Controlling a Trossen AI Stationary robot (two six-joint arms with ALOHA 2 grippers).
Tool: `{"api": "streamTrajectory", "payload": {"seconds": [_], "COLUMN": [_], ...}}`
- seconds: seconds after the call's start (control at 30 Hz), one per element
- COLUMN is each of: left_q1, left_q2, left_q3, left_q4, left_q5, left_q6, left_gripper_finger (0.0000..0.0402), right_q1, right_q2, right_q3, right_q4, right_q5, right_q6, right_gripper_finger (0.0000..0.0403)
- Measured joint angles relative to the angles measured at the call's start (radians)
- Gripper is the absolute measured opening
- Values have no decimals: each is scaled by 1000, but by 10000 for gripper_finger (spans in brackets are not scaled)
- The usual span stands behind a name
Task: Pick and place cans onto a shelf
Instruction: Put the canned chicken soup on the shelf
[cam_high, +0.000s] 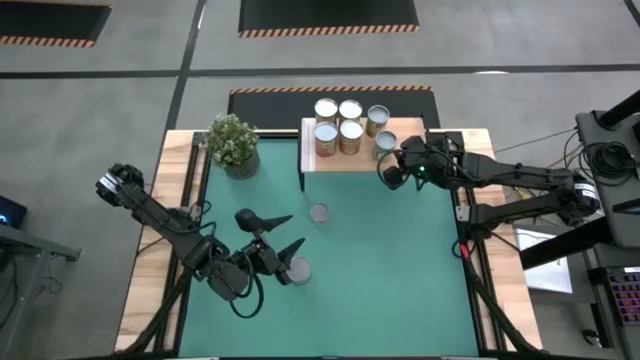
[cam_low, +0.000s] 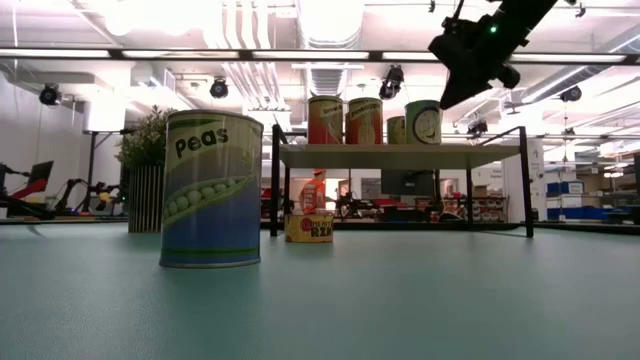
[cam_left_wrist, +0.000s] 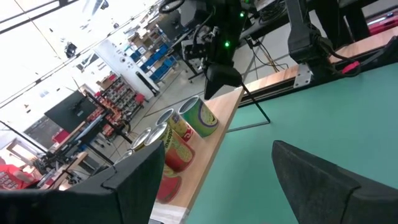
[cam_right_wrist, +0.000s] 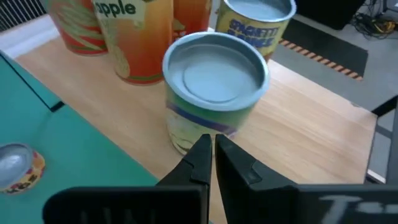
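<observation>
The shelf (cam_high: 345, 162) stands at the mat's far edge with several cans on it. The nearest one, a green can (cam_right_wrist: 214, 81) with a silvery top, stands upright on the board's near right part (cam_high: 385, 143). My right gripper (cam_right_wrist: 211, 155) is shut with nothing between its fingers and hovers just short of that can's side, above the shelf's near edge (cam_high: 392, 172). A tall peas can (cam_low: 212, 190) and a low orange tin (cam_low: 309, 227) stand upright on the green mat. My left gripper (cam_high: 283, 235) waits open in the air beside the peas can (cam_high: 298, 270).
A potted plant (cam_high: 232, 140) stands at the mat's far left corner, left of the shelf. The low tin (cam_high: 319, 212) sits in front of the shelf. The mat's middle and right (cam_high: 400, 270) offer free room. The shelf's black legs (cam_low: 272, 180) stand on the mat.
</observation>
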Motion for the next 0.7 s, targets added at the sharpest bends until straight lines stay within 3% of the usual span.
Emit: {"api": "streamTrajectory", "payload": {"seconds": [0.27,0.6,0.7], "left_q1": [0,0,0], "left_q2": [0,0,0], "left_q3": [0,0,0], "left_q4": [0,0,0], "left_q5": [0,0,0], "left_q6": [0,0,0], "left_gripper_finger": [279,279,279], "right_q1": [0,2,3], "right_q2": [86,156,152], "right_q3": [-1,42,72], "right_q4": [75,121,104], "right_q5": [-61,-61,-122], "right_q6": [-34,-105,-132], "right_gripper_finger": [9,9,9]}}
